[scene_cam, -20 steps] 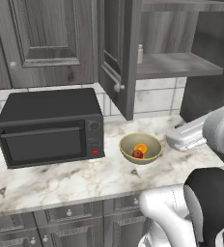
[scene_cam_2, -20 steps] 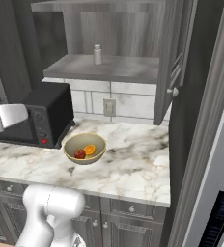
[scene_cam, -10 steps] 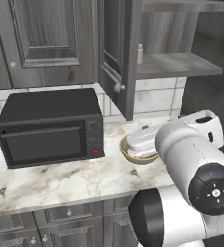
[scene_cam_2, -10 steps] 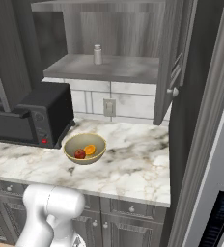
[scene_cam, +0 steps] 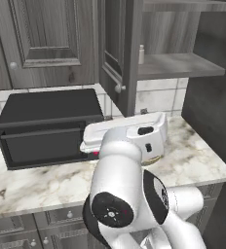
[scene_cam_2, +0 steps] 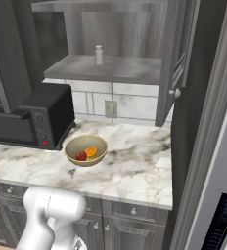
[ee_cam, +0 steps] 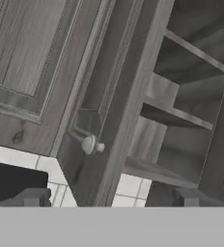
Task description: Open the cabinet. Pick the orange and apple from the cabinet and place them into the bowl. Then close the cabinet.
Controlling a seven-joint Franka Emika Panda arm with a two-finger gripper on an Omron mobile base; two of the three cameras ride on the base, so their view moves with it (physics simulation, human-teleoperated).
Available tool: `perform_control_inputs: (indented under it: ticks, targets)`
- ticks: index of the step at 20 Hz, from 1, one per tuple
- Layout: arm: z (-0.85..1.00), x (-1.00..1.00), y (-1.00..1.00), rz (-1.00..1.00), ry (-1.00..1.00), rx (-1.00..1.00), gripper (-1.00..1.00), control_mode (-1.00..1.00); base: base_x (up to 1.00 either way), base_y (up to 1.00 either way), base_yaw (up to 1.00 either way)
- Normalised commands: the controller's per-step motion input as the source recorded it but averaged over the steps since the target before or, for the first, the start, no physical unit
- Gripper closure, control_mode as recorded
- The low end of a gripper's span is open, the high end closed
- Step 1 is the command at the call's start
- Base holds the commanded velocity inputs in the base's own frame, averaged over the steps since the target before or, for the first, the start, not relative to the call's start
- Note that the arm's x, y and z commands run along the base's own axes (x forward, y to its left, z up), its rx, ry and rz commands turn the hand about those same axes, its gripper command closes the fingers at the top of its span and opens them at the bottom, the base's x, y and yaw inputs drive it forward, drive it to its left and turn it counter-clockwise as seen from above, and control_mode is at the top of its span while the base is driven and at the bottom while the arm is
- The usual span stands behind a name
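You have the cabinet standing open, both doors swung out, with a small pale bottle alone on its grey shelf. The left door's round silver knob sits just ahead of your end effector, whose dark fingertips stand wide apart and hold nothing. The orange and the apple lie touching each other inside the bowl, on the marbled surface just beside the black microwave. White tile with a wall outlet backs the surface; drawer fronts run below.
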Motion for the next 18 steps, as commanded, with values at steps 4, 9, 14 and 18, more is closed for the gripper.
perform_control_inputs:
  ticks: [4, 9, 14, 18]
  targets:
    - [0.00, 0.56, 0.50, -0.17, -0.25, -0.08, -1.00, -1.00, 0.00, 0.00, 0.00]
    - [0.00, 0.89, 0.11, -0.09, 0.01, -0.02, -1.00, -1.00, 0.00, 0.00, 0.00]
    - [0.00, 0.77, -0.11, -0.08, 0.01, 0.01, -1.00, -1.00, 0.00, 0.00, 0.00]
    - [0.00, 0.57, -0.37, -0.09, 0.00, 0.05, -1.00, -1.00, 0.00, 0.00, 0.00]
